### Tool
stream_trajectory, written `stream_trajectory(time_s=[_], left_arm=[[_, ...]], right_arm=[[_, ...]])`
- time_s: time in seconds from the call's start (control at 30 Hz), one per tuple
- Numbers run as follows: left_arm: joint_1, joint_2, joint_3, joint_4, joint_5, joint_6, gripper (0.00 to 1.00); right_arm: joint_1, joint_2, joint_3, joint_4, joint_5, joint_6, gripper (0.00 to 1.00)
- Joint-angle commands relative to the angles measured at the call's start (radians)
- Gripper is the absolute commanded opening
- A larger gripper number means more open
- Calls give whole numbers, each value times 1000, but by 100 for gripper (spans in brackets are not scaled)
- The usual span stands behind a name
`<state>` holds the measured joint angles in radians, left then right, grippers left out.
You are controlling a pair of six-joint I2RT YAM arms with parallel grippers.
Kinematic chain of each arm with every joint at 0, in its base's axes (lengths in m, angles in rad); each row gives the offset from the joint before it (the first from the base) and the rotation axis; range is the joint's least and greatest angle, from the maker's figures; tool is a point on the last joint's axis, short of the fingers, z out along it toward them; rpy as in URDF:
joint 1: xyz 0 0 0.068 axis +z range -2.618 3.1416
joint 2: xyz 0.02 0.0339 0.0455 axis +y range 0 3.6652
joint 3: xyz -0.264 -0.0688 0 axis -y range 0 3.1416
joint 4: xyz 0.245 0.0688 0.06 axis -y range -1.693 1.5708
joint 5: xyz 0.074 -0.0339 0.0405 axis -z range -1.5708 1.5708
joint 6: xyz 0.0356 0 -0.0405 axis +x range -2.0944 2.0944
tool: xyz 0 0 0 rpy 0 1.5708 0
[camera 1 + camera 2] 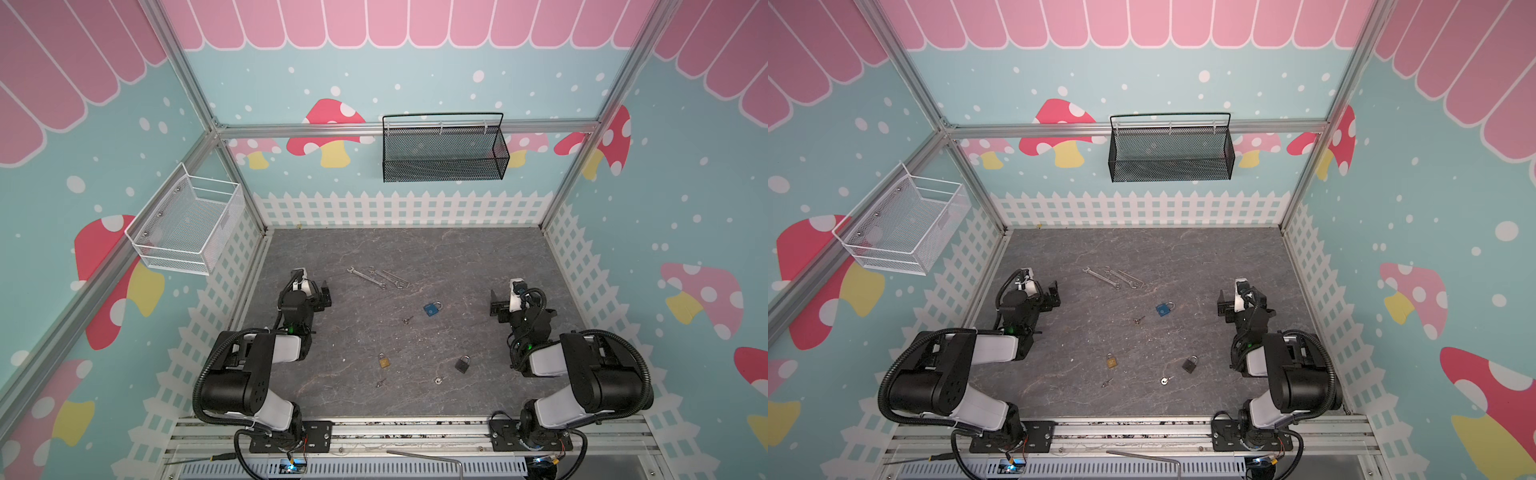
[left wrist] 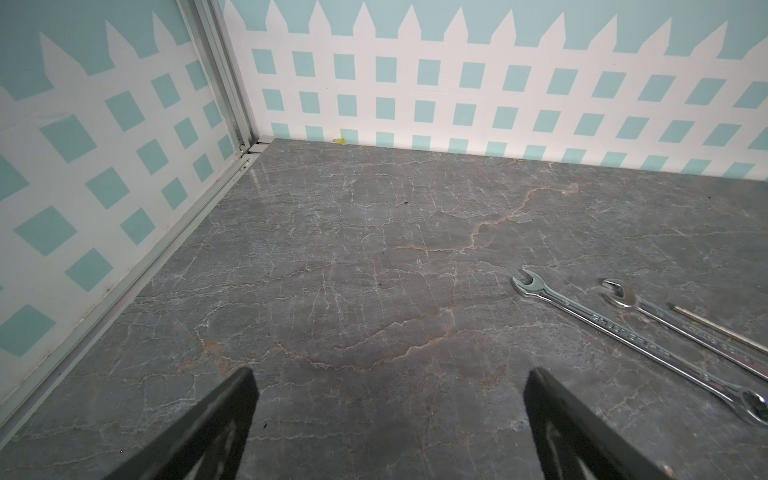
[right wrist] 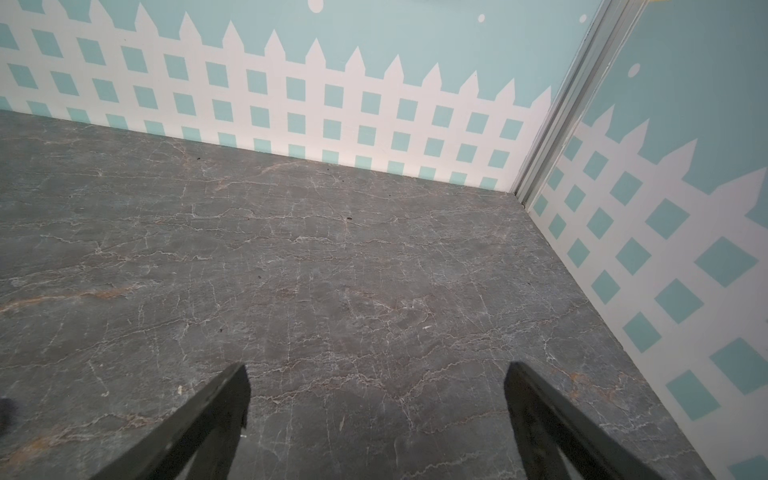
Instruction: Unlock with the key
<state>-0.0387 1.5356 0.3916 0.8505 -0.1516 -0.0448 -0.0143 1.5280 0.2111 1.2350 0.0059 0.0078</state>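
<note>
1. Pincers first: the left pincer (image 1: 326,293) is released, jaws spread wide with nothing in them. Its wrist view shows grey desk (image 2: 374,249) and some wrenches past the black fingers (image 2: 232,415).
2. Same deal for the right pincer (image 1: 494,303): wide apart, empty, pointing at bare marble near the corner of the fence wall.
3. The blue padlock (image 1: 431,309) lies flat on the desk between the two pincers, a bit closer to the right one and touching neither. It's too small to tell if the shackle is latched.
4. Key one (image 1: 408,320) sits just beside the blue padlock on the side facing the left pincer, apart from it.
5. The brass padlock (image 1: 383,361) is well back from both pincers, toward the arm bases. Key two (image 1: 380,383) lies near it, even further back.
6. The black padlock (image 1: 462,364) is behind the right pincer and inward of it, near that arm's elbow. Key three (image 1: 438,380), the one with a round shiny head, is just beside it on the brass padlock's side.
7. A bunch of wrenches (image 1: 376,277) lies near the left pincer, ahead of it and off toward the right pincer. They also show up lying side by side in the left wrist view.
</note>
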Motion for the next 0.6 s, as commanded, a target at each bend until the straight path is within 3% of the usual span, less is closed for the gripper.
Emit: stream_trajectory(time_s=[0.0, 0.17, 0.33, 0.57], left_arm=[[7, -3, 4, 19, 25, 12, 100], [6, -29, -38, 77, 21, 7, 100], [6, -114, -91, 100, 16, 6, 100], [7, -305, -71, -124, 19, -33, 100]], right_arm=[[-4, -11, 4, 39, -8, -20, 98], [-5, -36, 4, 32, -8, -15, 98], [-5, -157, 66, -189, -18, -6, 98], [-7, -298, 154, -450, 1, 126, 98]])
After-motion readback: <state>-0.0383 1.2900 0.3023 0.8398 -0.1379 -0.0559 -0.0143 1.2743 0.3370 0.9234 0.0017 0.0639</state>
